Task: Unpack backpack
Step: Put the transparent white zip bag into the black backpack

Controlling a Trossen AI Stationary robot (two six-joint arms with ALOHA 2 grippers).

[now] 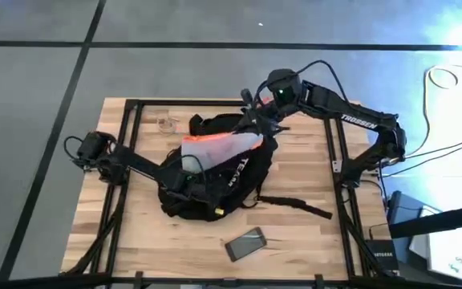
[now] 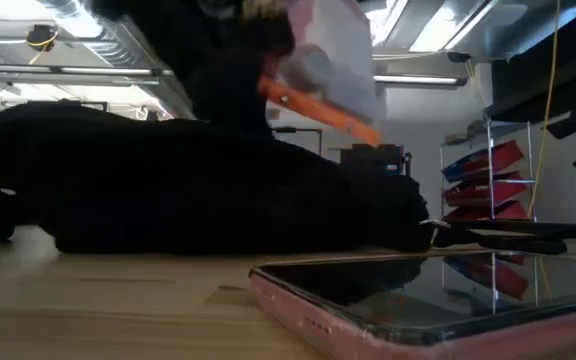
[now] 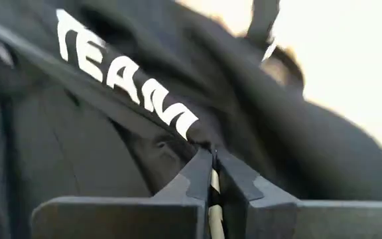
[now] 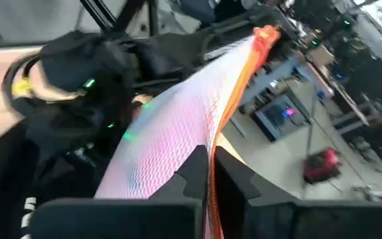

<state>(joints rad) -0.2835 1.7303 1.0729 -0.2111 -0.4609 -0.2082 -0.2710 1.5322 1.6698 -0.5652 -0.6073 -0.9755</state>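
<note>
Your right gripper (image 4: 212,174) has its fingers pressed together on the orange-edged rim of a clear mesh pouch (image 4: 178,143), holding it lifted above the backpack (image 1: 215,172); in the high view the pouch (image 1: 219,144) hangs over the pack's upper side, with the right arm reaching in from the table's far right corner. Your left gripper (image 3: 212,176) is pinched on a thin pale pull or cord at the backpack's fabric (image 3: 111,133), just below the white "TEAM" lettering (image 3: 128,79); the backpack lies mid-table on the wooden table (image 1: 295,241). A pink-cased smartphone (image 1: 245,243) lies near the front edge, apart from the pack; a small clear object (image 1: 167,123) sits near the far left.
</note>
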